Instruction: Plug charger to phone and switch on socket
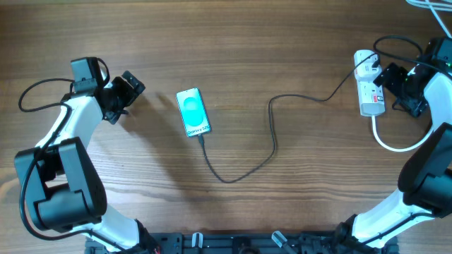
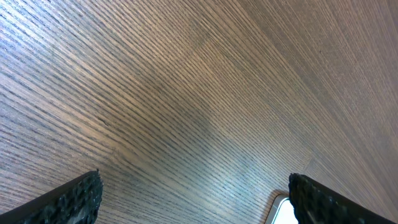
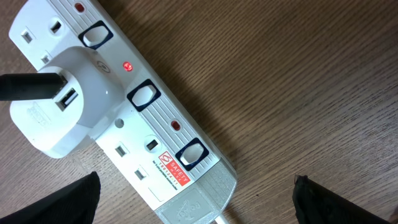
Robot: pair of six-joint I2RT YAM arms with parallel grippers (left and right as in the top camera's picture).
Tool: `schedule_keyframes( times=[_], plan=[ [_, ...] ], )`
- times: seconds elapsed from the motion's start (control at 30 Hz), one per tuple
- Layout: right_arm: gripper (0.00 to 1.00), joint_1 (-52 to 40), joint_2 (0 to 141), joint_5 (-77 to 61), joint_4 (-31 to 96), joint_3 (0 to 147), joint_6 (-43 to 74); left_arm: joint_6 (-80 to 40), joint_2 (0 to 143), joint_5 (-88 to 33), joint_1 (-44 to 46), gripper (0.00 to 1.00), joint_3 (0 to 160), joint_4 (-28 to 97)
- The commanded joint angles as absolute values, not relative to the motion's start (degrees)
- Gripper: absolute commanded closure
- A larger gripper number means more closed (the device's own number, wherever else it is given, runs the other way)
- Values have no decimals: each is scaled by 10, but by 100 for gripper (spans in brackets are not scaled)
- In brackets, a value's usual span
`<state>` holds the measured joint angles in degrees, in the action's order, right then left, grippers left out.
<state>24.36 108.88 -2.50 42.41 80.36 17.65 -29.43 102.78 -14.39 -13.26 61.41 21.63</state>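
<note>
From overhead: phone (image 1: 193, 111) flat on the table (image 1: 282, 42), left of centre, teal screen up. Charger (image 1: 273, 134) meeting the phone's near end, then looping right and far to the socket (image 1: 369, 88) by the far right edge (seating of the tip too small to judge). Left gripper (image 1: 127, 90) left of the phone, apart from it. Right gripper (image 1: 387, 83) just right of the socket.

Only in the right wrist view: 3 switches (image 3: 143, 96) on the socket (image 3: 155, 149), a white adapter (image 3: 59, 106) plugged in with the black charger plug (image 3: 28, 87) in its port, 1 red lamp (image 3: 127, 65) glowing brighter than the other 2. Fingers (image 3: 56, 202) spread wide, holding nothing.

Only in the left wrist view: fingers (image 2: 71, 199) equally wide, empty, over bare wood, 1 white phone (image 2: 283, 210) corner beside the right one.
</note>
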Motion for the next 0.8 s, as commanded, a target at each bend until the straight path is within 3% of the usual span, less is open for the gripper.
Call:
schedule_keyframes(
  times=[0.0, 0.5, 0.77],
  plan=[
    [0, 243, 1082, -13, 423, 813, 167, -292, 1016, -140, -135, 0, 623, 216],
    [0, 243, 1082, -13, 422, 813, 167, -292, 1011, -140, -130, 0, 622, 216],
    [0, 243, 1082, -13, 422, 813, 166, -292, 882, -140, -78, 0, 622, 216]
  ],
)
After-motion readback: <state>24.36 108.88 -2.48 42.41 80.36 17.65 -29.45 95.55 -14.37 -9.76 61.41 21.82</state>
